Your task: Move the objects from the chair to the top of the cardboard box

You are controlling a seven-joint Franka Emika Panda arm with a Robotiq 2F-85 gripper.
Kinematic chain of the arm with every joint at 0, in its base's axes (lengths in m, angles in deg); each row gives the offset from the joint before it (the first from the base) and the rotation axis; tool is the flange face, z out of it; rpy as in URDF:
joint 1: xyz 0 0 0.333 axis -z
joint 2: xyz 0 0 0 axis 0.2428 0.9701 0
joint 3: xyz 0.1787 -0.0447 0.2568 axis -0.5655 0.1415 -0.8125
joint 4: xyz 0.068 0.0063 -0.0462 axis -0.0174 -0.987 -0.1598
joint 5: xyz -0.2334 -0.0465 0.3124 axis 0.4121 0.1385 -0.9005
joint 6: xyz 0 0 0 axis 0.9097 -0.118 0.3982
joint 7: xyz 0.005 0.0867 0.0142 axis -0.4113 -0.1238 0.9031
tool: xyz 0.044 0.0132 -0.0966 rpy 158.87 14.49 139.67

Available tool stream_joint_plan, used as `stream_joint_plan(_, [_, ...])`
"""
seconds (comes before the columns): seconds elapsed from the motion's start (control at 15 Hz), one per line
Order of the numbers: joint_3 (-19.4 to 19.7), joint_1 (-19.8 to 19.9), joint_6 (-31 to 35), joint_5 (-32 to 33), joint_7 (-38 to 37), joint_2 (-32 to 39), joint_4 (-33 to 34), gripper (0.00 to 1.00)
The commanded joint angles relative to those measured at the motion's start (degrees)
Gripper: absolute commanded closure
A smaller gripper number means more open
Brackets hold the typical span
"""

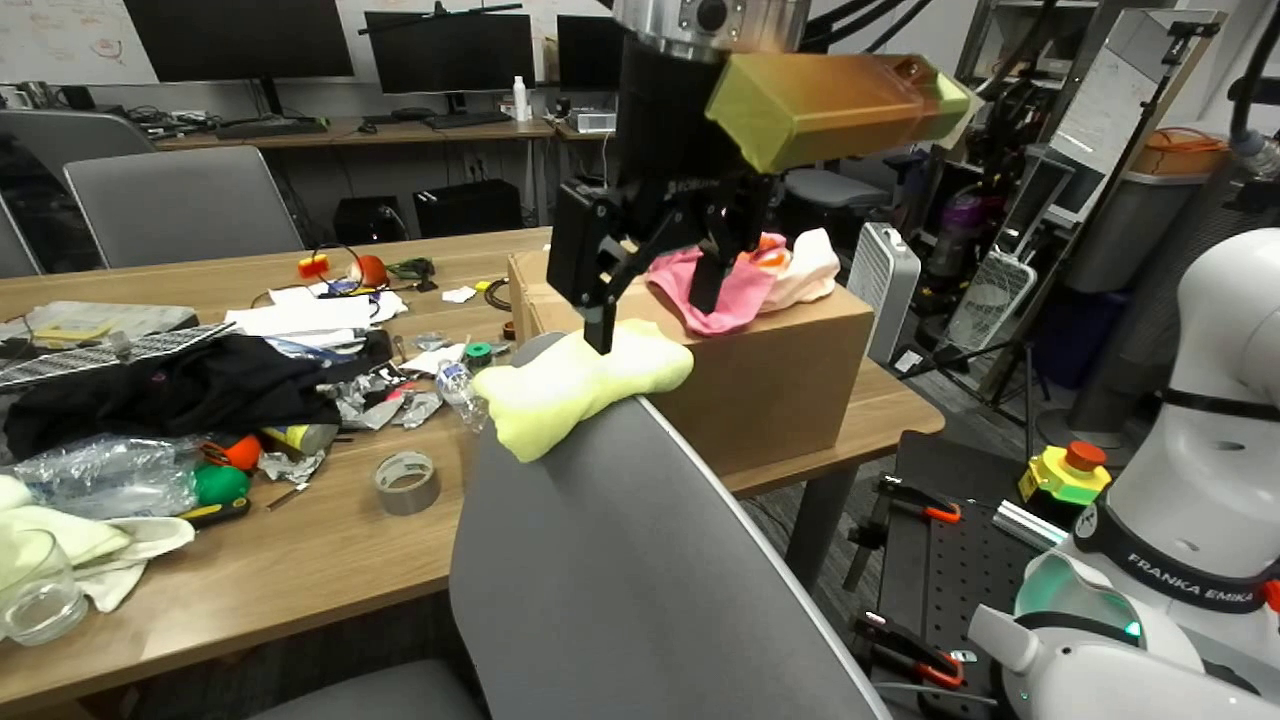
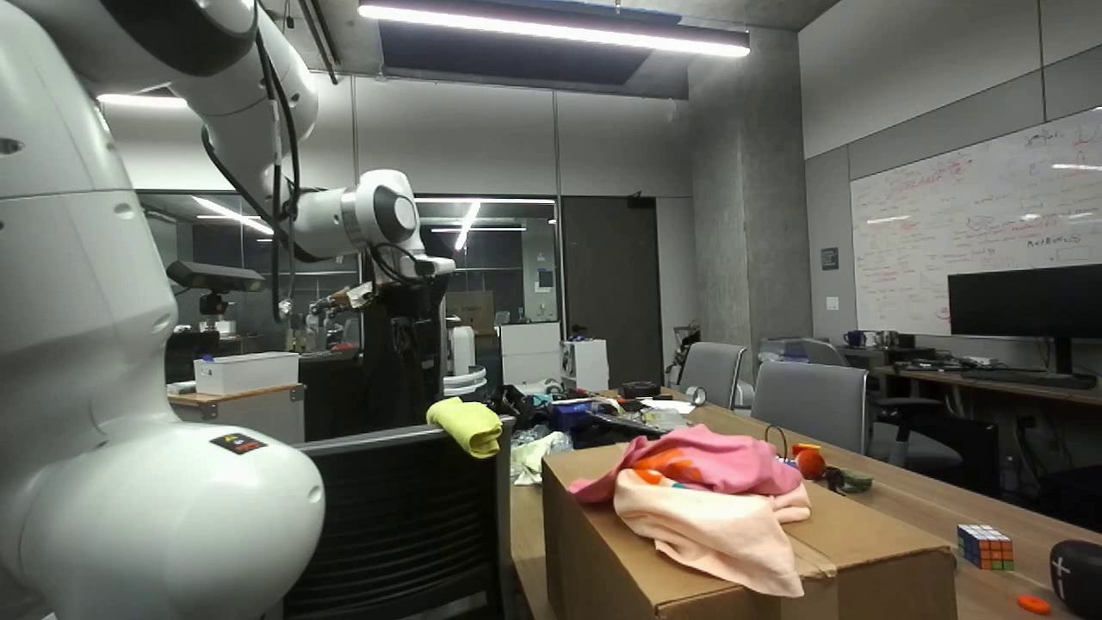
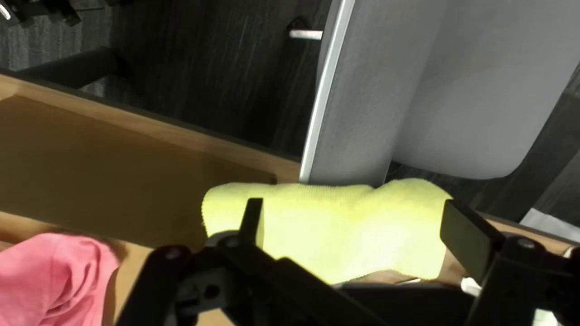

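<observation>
Your end effector [image 3: 353, 228] hung over the yellow cloth [image 1: 560, 395], its fingers [image 3: 466, 240] spread apart, one toward either end of the cloth in the wrist view; whether they touched it, you could not make out. The cloth lay draped over the top of the gray chair [image 1: 620, 560], near the cardboard box [image 1: 770, 400]. That box stood on the desk [image 1: 320, 560], with a pink cloth [image 2: 715, 456] and a peach cloth [image 2: 706, 525] heaped together on top.
</observation>
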Motion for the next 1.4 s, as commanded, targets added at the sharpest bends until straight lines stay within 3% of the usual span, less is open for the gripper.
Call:
stream_joint_plan(0.0, [-0.38, -1.05, -1.36, -5.79, 5.46, 1.92, 0.77, 0.00])
stream_joint_plan(0.33, [-1.30, -0.82, -3.12, -7.22, 7.54, 4.91, 1.24, 0.00])
stream_joint_plan(0.53, [-1.80, -0.53, -2.18, -4.97, 6.50, 5.93, 0.94, 0.00])
stream_joint_plan(1.07, [-3.50, 0.32, 2.26, 10.24, -1.74, 5.67, -0.65, 0.00])
stream_joint_plan(1.33, [-3.26, 0.37, 3.95, 13.72, -2.71, 6.86, -0.27, 0.00])
